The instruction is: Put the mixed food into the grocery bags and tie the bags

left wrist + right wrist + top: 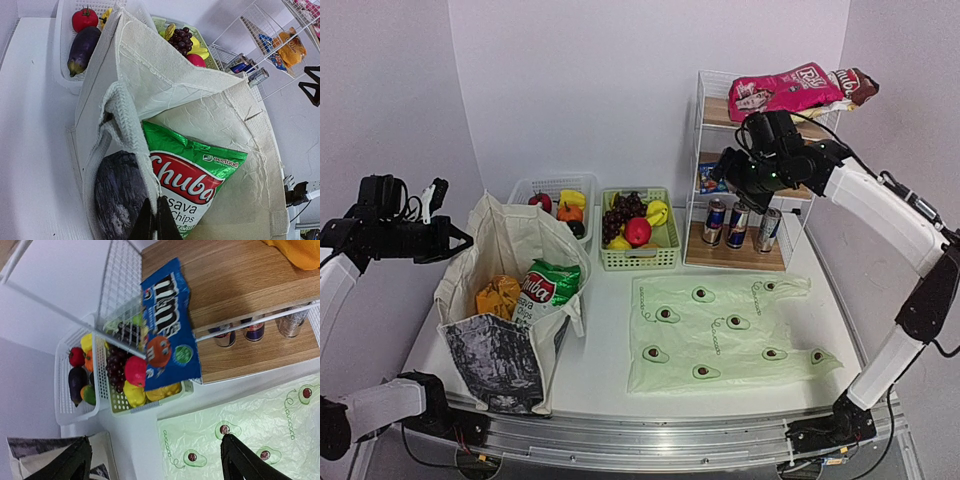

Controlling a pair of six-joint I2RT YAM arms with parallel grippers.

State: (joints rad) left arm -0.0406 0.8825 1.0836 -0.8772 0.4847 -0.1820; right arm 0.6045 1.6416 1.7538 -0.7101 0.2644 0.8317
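Observation:
The beige canvas tote stands at the left with a green-white chips packet and an orange packet inside. My left gripper is shut on the tote's woven handle, holding the mouth up beside the chips packet. The pale-green avocado bag lies flat at the right. Grapes, a red apple and yellow bananas fill the green basket. Drink cans stand on the rack's bottom shelf. My right gripper hangs open and empty by the rack's middle shelf.
The wire rack at the back right carries a pink packet on top and a blue M&M's packet on its middle shelf. A white basket behind the tote holds an eggplant and a tomato.

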